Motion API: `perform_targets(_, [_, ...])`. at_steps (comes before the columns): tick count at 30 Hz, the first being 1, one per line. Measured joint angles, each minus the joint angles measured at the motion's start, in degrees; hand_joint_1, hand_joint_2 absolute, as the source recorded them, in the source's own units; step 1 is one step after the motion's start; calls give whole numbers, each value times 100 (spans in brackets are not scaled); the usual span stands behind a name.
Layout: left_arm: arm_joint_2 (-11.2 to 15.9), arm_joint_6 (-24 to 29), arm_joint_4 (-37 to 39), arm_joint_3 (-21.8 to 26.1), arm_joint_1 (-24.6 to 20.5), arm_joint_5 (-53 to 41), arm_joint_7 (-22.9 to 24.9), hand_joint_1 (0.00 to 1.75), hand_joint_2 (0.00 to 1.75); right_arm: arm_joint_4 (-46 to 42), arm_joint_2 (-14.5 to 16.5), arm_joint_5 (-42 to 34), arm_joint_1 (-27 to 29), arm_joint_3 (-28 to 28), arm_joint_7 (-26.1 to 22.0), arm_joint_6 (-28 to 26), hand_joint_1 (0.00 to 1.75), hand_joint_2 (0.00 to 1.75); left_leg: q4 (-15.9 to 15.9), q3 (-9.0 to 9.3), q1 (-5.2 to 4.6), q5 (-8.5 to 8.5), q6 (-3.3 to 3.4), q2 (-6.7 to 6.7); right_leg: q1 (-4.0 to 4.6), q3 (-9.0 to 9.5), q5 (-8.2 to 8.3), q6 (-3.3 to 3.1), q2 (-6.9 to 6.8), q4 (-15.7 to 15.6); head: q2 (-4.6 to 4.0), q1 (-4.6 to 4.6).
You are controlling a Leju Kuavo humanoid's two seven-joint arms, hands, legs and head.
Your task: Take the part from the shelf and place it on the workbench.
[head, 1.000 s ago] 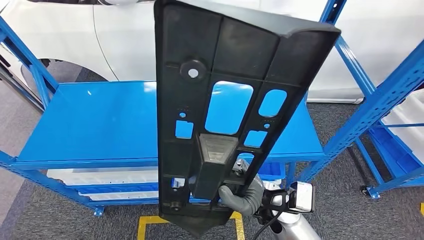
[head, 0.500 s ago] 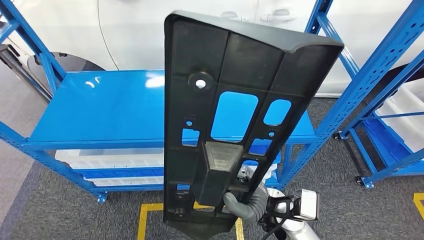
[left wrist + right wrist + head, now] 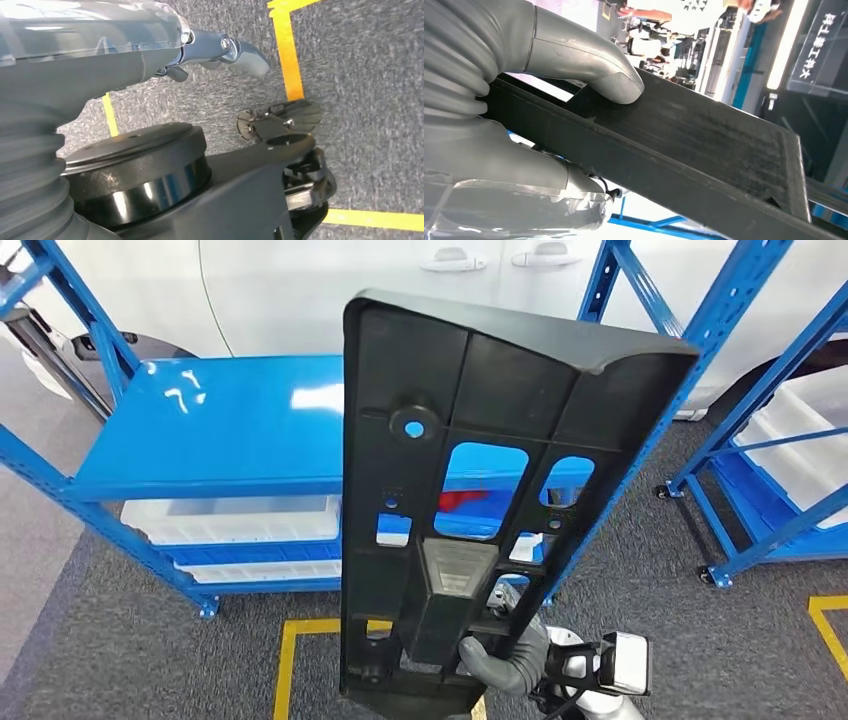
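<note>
Head view, right hand (image 3: 505,658) fingers clamped on upright black part (image 3: 480,490), blue shelf (image 3: 230,430) behind, left hand (image 3: 220,50) fingers unclear

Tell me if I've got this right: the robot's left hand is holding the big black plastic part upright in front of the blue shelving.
Not quite. The right hand grips the black part, as the head view shows, with its thumb pressed on the part in the right wrist view. The left hand hangs over the floor, holding nothing. The part is upright before the blue shelving.
</note>
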Motion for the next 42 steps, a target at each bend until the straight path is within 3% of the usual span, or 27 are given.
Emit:
perform_targets(2, [-1,-11,0,-3,21,-17,14,0,175,-58,1,32,84,-35,1,56,175,175,139,-97,20,-209,-69,-11,-9,-132,132,-101,-18,-13,0,-1])
perform_targets(5, [-2,-19,0,-5,36,-23,24,0,175,-126,2,36,167,-64,0,72,175,175,1070,-343,41,-1073,-143,-14,-1,-417,370,-166,-28,-11,0,-1])
perform_targets(6, [-2,-19,0,-6,36,-24,24,0,175,-135,2,36,188,-74,0,72,175,175,1414,-381,44,-1218,-153,-14,8,-514,444,-167,-31,-7,0,0])
perform_targets(8, [-2,-19,0,-7,36,-24,25,0,175,-138,2,37,223,-90,1,72,175,175,1666,-229,43,-1105,-138,-15,30,-702,587,-162,-38,0,0,0])
perform_targets(9, [-2,-19,0,-7,34,-24,26,0,175,-140,2,37,233,-95,1,72,175,175,1481,-7,37,-940,-107,-17,41,-784,653,-157,-38,0,0,0])
perform_targets(10, [-2,-19,0,-8,27,-24,27,0,175,-148,2,37,239,-102,1,72,175,175,1127,308,25,-824,-58,-20,50,-852,720,-151,-37,1,0,-1])
perform_targets(12, [0,-19,-3,-9,-3,-25,28,0,175,-179,2,37,249,-120,0,76,175,175,207,986,-15,-894,37,-20,66,-932,846,-113,-35,-7,0,-1])
perform_targets(14, [-1,-16,-5,-10,-22,-25,29,0,175,-210,6,40,259,-140,-1,147,175,175,-288,1275,-58,-1003,90,-19,49,-936,971,-46,-47,-52,0,-1])
perform_targets(16, [-5,-7,-5,-10,-20,-13,35,0,175,-227,18,44,288,-175,0,323,175,175,-362,1208,-60,-858,142,-7,27,-947,1044,25,-47,-103,0,-1])
perform_targets(17, [-7,2,-5,-10,-21,4,37,0,175,-233,27,42,306,-198,0,426,175,175,-399,1152,-49,-770,179,6,24,-986,930,54,-42,-40,0,-1])
perform_targets(18, [-9,9,-6,-9,-20,28,36,0,175,-233,34,40,321,-223,1,518,175,175,-429,1077,-34,-672,211,19,21,-1050,694,81,-36,133,0,0])
perform_targets(20, [-14,31,-5,-6,-18,90,13,0,175,-214,53,25,323,-272,2,650,175,175,-422,879,-30,-506,244,32,3,-1224,57,127,-32,806,0,0])
perform_targets(21, [-16,43,-5,-3,-12,123,-8,0,175,-190,66,18,307,-292,3,689,175,175,-397,763,-31,-431,238,34,-5,-1292,-129,151,-33,1187,0,0])
perform_targets(22, [-17,55,-4,1,-7,153,-32,0,175,-153,80,11,275,-307,4,713,175,175,-366,643,-30,-361,229,38,-13,-1310,-164,170,-34,1468,0,0])
perform_targets(23, [-17,65,-4,5,-3,180,-51,0,175,-104,93,7,222,-314,5,719,175,175,-324,515,-26,-297,216,45,-23,-1247,-67,187,-34,1587,0,0])
perform_targets(25, [-21,75,-5,12,-4,212,-69,0,175,6,114,-12,66,-312,8,681,175,175,-207,262,-13,-192,176,54,-50,-806,225,212,-35,1198,0,0])
perform_targets(27, [-26,80,-6,15,-8,221,-75,0,175,89,134,-44,-103,-308,10,634,175,175,-85,63,-10,-113,119,52,-38,-228,162,190,-29,405,0,-1])
perform_targets(28, [-27,81,-7,16,-8,221,-77,0,175,118,143,-61,-167,-307,9,619,175,175,-48,11,-11,-72,89,48,-21,-65,65,156,-24,132,0,-1])
perform_targets(29, [-29,81,-7,17,-4,221,-76,0,175,147,150,-80,-218,-305,10,596,175,175,-39,-23,-8,-21,58,45,4,-11,2,113,-20,0,0,-1])
perform_targets(31, [-30,77,-7,19,9,212,-53,0,175,205,154,-142,-286,-290,22,514,175,175,-48,-69,4,48,-5,30,0,-88,91,17,-31,-44,0,-1])
perform_targets(33, [-29,71,-7,19,22,193,-10,0,175,259,153,-232,-361,-266,31,411,175,175,169,-193,17,-223,-61,9,-24,-213,236,-72,-51,-74,0,-1])
perform_targets(35, [-28,66,-7,19,24,174,23,0,175,301,152,-313,-415,-253,25,327,175,175,827,-387,40,-786,-107,-1,-28,-363,362,-107,-60,-78,0,-1])
perform_targets(36, [-28,65,-7,19,24,167,31,0,175,321,152,-334,-422,-250,21,287,175,175,1215,-464,52,-982,-130,-1,-27,-438,411,-103,-62,-75,0,-2])
perform_targets(37, [-28,69,-7,19,23,164,32,0,175,337,152,-338,-418,-246,20,257,175,175,1507,-492,63,-1055,-148,0,-27,-506,454,-95,-68,-70,0,-2])
perform_targets(39, [-28,89,-7,20,22,162,27,0,175,357,153,-320,-396,-236,19,216,175,175,1511,-276,84,-846,-165,1,-36,-615,530,-65,-76,-63,0,-2])
perform_targets(40, [-28,99,-7,20,17,160,24,0,175,360,153,-309,-384,-232,18,208,175,175,1195,-25,93,-686,-166,-11,-44,-651,565,-41,-69,-59,0,-2])
perform_targets(42, [-30,99,-7,19,1,150,17,0,175,360,152,-300,-372,-229,15,204,175,175,348,556,114,-609,-147,-181,-54,-715,631,28,-32,-54,0,-1])
